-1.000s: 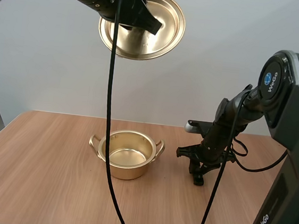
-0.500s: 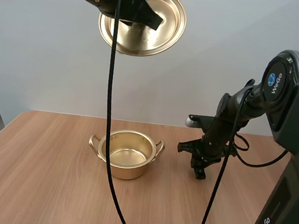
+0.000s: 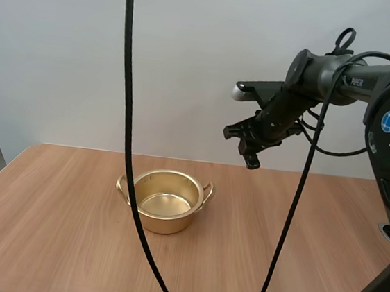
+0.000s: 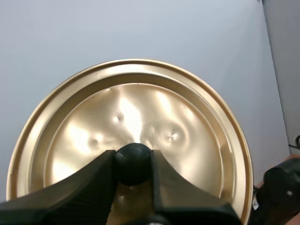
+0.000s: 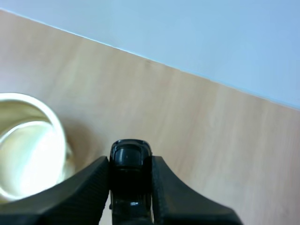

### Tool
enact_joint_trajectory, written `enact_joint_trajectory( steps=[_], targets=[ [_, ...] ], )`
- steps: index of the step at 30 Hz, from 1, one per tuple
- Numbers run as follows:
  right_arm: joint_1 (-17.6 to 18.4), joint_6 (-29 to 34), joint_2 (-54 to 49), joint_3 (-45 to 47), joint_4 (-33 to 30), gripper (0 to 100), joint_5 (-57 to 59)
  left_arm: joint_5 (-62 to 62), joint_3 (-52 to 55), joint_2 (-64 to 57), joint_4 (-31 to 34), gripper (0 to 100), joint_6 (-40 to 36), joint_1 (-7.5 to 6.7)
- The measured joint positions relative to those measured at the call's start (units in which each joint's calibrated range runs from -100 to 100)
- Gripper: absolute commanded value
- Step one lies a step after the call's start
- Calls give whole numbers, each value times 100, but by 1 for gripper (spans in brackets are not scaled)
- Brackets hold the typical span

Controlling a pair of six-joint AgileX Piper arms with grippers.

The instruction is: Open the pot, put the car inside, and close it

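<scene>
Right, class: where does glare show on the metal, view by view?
Left wrist view: wavy bright highlights streak the round gold metal lid; right wrist view: the gold metal pot looks washed out pale inside, and the small black toy car carries a faint sheen; high view: the pot floor gleams softly.

1. The pot (image 3: pixel 166 200) stands open on our table (image 3: pixel 45 242) — nothing covers its mouth, and the air above it is free.
2. Our right gripper (image 3: pixel 248 150), pinching the car (image 5: pixel 129 161), hangs high to the pot's right, bare table beneath it.
3. The lid (image 4: pixel 140 108) is off the pot — held up in our left gripper (image 4: pixel 132 159).
</scene>
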Motion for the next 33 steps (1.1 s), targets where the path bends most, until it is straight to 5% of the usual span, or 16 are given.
enact_joint_trajectory(
  steps=[15, 32, 33],
  targets=[
    [1488, 44, 1382, -405, -194, 0, 218, 752, -190, 12, 4, 0, -251, 99],
    [1594, -40, 2445, -405, -207, 0, 132, 752, -190, 23, -8, 0, -251, 158],
    [1594, -40, 2445, -405, -207, 5, 194, 752, -190, 23, -8, 0, -251, 158]
  ],
)
